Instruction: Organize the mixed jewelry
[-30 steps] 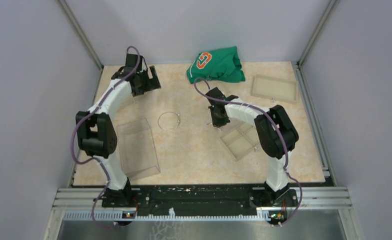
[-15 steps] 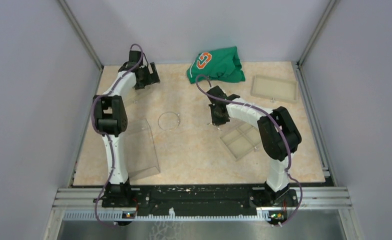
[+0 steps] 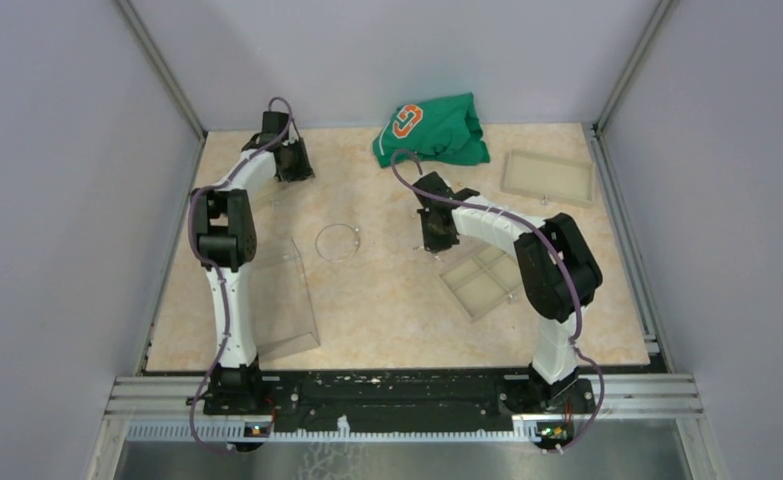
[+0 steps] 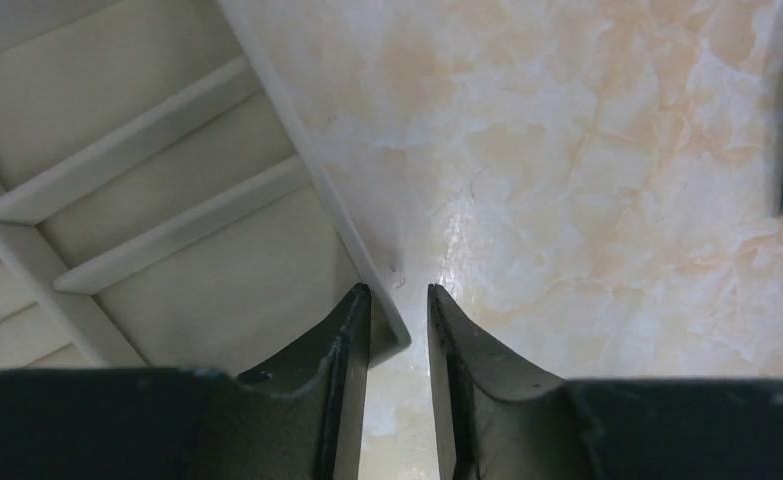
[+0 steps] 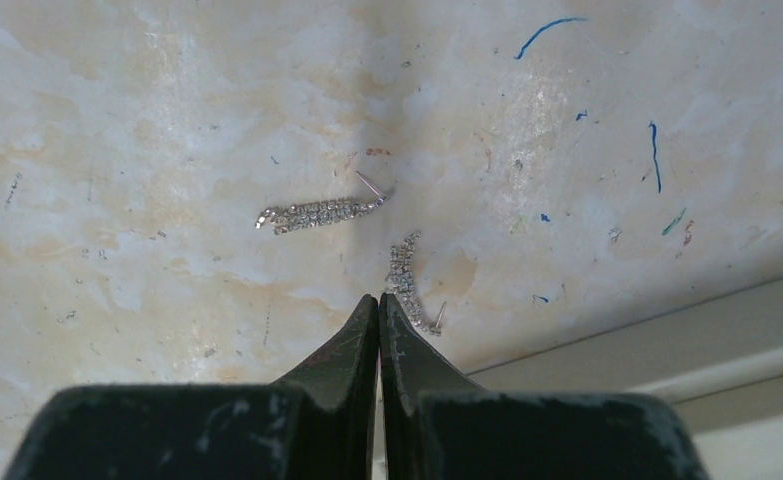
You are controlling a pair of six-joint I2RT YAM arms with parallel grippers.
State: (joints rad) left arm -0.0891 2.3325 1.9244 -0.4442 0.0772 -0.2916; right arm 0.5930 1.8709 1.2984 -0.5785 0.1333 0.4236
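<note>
A thin silvery wire hoop (image 3: 318, 242) lies on the marble-patterned table between the arms. Two small rhinestone strips, one lying crosswise (image 5: 322, 212) and one lengthwise (image 5: 405, 282), rest just ahead of my right gripper (image 5: 379, 297). That gripper is shut with nothing between its fingers, low over the table (image 3: 433, 245). My left gripper (image 4: 399, 292) is at the far left back (image 3: 292, 165). Its jaws are drawn in narrow across the corner of a beige compartmented tray (image 4: 312, 180), one finger inside the wall and one outside.
A clear plastic box (image 3: 277, 295) stands near the left arm. A green cloth (image 3: 432, 130) lies at the back. A beige tray (image 3: 548, 177) sits at the back right and a compartmented one (image 3: 479, 280) lies beside the right arm.
The left arm has stretched toward the back-left corner and its jaws have closed from wide open to narrow over the tray corner. The right arm has barely moved.
</note>
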